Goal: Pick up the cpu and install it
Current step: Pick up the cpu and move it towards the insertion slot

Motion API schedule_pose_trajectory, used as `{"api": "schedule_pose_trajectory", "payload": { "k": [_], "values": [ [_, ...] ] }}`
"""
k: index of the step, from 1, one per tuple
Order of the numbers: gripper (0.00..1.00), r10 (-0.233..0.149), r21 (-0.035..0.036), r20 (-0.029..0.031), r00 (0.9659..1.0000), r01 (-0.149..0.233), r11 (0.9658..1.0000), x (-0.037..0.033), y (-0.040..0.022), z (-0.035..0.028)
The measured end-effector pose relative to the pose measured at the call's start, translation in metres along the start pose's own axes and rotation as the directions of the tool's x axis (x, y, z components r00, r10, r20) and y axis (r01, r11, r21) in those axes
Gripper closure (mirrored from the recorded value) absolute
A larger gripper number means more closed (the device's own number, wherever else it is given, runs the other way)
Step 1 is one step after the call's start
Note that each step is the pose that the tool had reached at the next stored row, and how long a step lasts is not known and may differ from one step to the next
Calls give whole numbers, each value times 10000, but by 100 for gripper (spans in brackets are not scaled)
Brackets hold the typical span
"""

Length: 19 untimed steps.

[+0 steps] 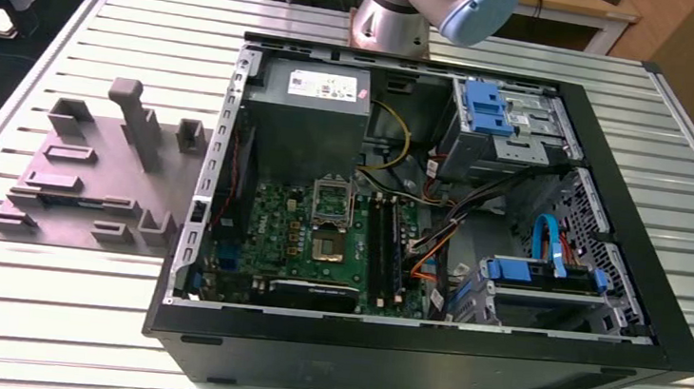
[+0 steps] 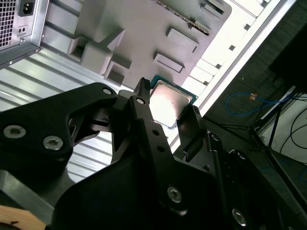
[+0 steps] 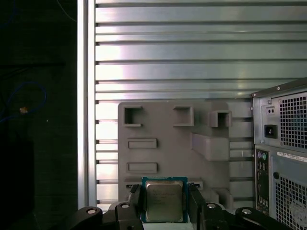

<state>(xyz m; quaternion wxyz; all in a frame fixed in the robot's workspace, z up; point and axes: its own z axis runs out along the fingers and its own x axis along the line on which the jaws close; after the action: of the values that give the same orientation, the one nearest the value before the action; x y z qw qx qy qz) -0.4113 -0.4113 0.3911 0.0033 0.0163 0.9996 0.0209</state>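
The gripper [image 3: 164,203] pinched the chip [image 3: 164,199] by two sides, held up over the grey plate [image 3: 175,153]. Picking up looked done; fitting would need it flat and square over the socket [image 1: 327,246].

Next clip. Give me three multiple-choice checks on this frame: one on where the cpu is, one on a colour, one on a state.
1. Where is the cpu?
A seated in a socket
B held in the gripper
C lying on the floor

2. What colour is the fixture plate?
A red
B yellow
C grey

3. The computer case is:
A open
B closed by a panel
C covered by cloth

Key:
1 B: the gripper clamps the cpu in both wrist views.
2 C: the fixture plate is plain grey.
3 A: the motherboard shows inside.
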Motion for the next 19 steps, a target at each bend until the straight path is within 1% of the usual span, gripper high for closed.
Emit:
{"api": "schedule_pose_trajectory", "payload": {
  "k": [19],
  "values": [
    [53, 0, 0, 0, 10000, 0, 10000, -88, 3, 1]
  ]
}}
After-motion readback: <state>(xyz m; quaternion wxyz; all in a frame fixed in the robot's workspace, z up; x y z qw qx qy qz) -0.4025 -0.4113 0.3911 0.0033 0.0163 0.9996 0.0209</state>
